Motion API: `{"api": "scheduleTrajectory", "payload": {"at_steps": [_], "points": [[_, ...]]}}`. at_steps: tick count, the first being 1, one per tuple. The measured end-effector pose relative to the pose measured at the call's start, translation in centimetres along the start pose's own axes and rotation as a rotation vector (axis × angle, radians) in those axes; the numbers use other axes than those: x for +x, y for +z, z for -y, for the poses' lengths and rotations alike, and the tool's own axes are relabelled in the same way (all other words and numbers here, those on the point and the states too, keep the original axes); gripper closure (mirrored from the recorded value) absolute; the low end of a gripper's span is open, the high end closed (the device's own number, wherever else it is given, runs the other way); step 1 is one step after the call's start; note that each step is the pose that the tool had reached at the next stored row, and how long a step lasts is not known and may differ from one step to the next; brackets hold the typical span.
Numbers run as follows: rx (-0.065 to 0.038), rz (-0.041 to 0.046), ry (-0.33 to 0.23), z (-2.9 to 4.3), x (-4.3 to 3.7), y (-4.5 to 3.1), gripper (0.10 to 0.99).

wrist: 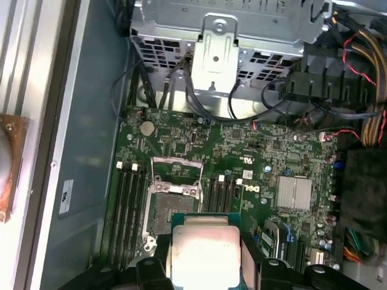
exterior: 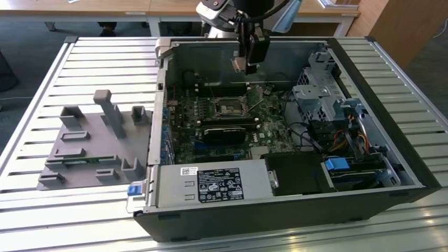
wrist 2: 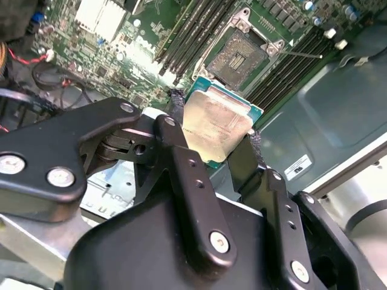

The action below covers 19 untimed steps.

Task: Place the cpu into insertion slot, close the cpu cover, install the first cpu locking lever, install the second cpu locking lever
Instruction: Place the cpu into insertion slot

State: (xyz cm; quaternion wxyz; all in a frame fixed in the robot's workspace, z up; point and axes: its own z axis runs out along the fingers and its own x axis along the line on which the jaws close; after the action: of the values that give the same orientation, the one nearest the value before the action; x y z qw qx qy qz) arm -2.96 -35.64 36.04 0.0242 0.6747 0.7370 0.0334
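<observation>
Your claw [wrist 2: 214,125] is clamped on the cpu [wrist 2: 216,124], its two black fingers [wrist 2: 176,109] pressing on opposite edges of the chip, so the pale metal top faces the camera in both wrist views. In the first wrist view the cpu [wrist: 202,254] sits between the finger tips with its green border showing around the metal lid. You can see in the exterior view that the claw [exterior: 246,65] hangs inside the open computer case [exterior: 280,220], above the far part of the green board [wrist: 266,151] and clear of it. The cpu is in the air, not seated. The insertion slot [exterior: 230,108] lies on the board below and apart from the chip; in the second wrist view the insertion slot [wrist 2: 237,55] shows as a dark bare square just beyond the cpu. In the first wrist view the cpu cover [wrist: 176,161] stands tilted up at one edge of the insertion slot [wrist: 166,208], leaving the socket uncovered. A thin metal lever [wrist 2: 299,54] sticks out beside the socket, over the black memory slots [wrist 2: 287,60]. The case rests on a slatted metal counter [exterior: 105,52], with its power supply [exterior: 213,184] at the near side. A grey fixture block [exterior: 91,152] sits on the counter toward the exterior view's left, just beside the case.
</observation>
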Motion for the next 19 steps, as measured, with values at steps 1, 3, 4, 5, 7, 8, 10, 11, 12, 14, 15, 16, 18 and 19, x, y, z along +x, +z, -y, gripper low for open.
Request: {"api": "scheduleTrajectory", "payload": {"at_steps": [1, 3, 4, 5, 7, 8, 10, 11, 12, 14, 15, 16, 18, 19], "points": [[0.000, 0.0012, 0.015, 0.00, 0.00, 0.01, 0.549], [0.000, 0.0036, 0.043, 0.01, 0.00, 0.03, 0.549], [-0.001, 0.0048, 0.058, 0.02, 0.00, 0.05, 0.549], [-0.001, 0.0059, 0.071, 0.02, 0.00, 0.07, 0.549], [-0.001, 0.0079, 0.095, 0.05, 0.01, 0.14, 0.549], [-0.001, 0.0085, 0.102, 0.05, 0.03, 0.22, 0.549], [0.000, 0.0091, 0.110, 0.07, 0.05, 0.50, 0.549], [0.001, 0.0094, 0.115, 0.08, 0.05, 0.66, 0.549], [0.002, 0.0097, 0.119, 0.10, 0.05, 0.83, 0.549], [0.002, 0.0100, 0.123, 0.13, 0.04, 1.15, 0.549], [0.002, 0.0102, 0.124, 0.14, 0.04, 1.29, 0.549], [0.002, 0.0102, 0.125, 0.15, 0.04, 1.41, 0.549], [0.002, 0.0105, 0.126, 0.16, 0.04, 1.64, 0.549], [0.002, 0.0105, 0.126, 0.17, 0.03, 1.75, 0.549]]}}
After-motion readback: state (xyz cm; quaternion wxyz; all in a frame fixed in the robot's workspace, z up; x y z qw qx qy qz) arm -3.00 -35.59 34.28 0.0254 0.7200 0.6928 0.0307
